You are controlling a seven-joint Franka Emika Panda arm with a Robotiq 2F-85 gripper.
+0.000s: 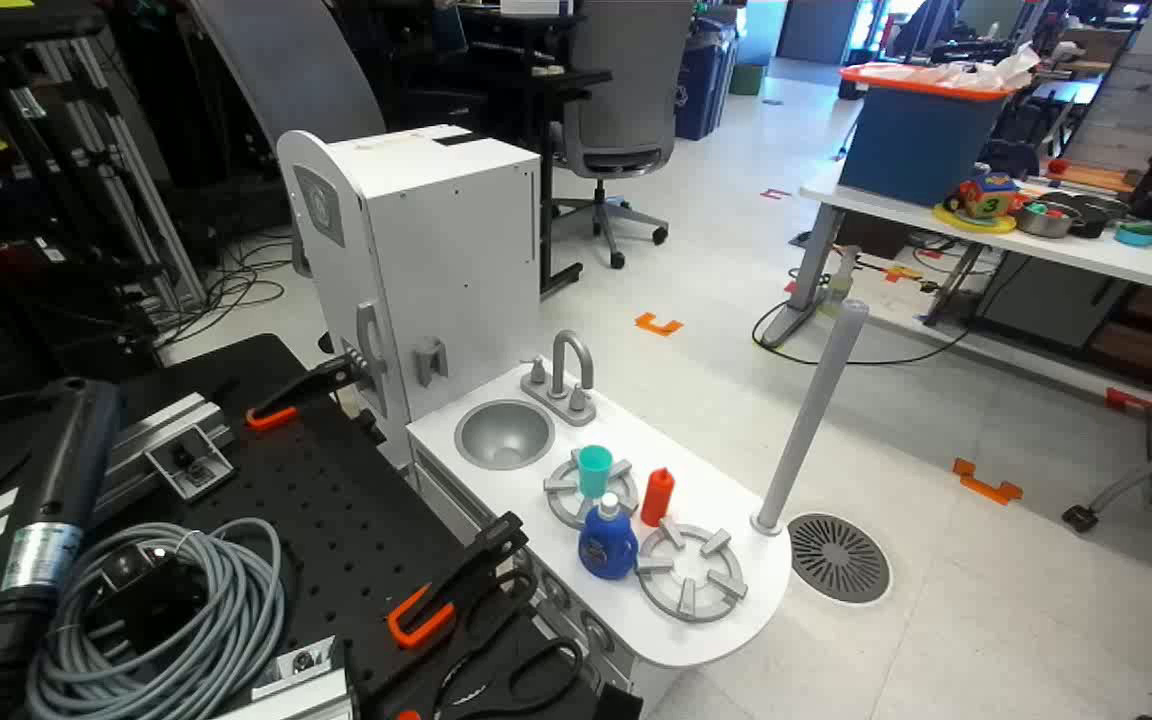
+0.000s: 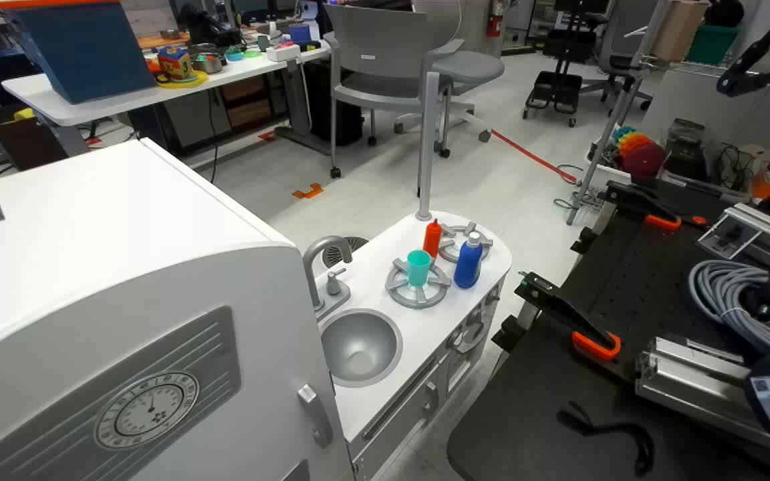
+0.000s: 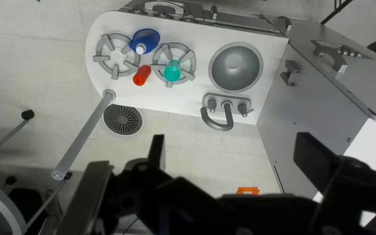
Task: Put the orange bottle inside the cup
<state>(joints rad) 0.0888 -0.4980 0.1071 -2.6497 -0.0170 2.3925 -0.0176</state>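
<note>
The orange bottle, small and red-orange, stands upright on the white counter of a toy kitchen, in both exterior views (image 1: pixel 657 500) (image 2: pixel 432 237) and the wrist view (image 3: pixel 141 75). The teal cup stands upright on a grey burner ring beside the bottle, apart from it, in both exterior views (image 1: pixel 593 474) (image 2: pixel 418 267) and the wrist view (image 3: pixel 172 73). My gripper (image 3: pixel 230 137) shows in the wrist view. Its fingers are wide apart with nothing between them. It is high above the scene, away from the bottle and the cup, with floor visible between its fingers.
A blue bottle (image 1: pixel 608 545) with a white cap stands close to the orange bottle and cup. A silver sink bowl (image 3: pixel 236 67) and a grey faucet (image 3: pixel 220 122) are beside the cup. A tall grey post (image 1: pixel 816 410) rises at the counter's end. A white toy fridge (image 1: pixel 456 250) stands at the opposite end.
</note>
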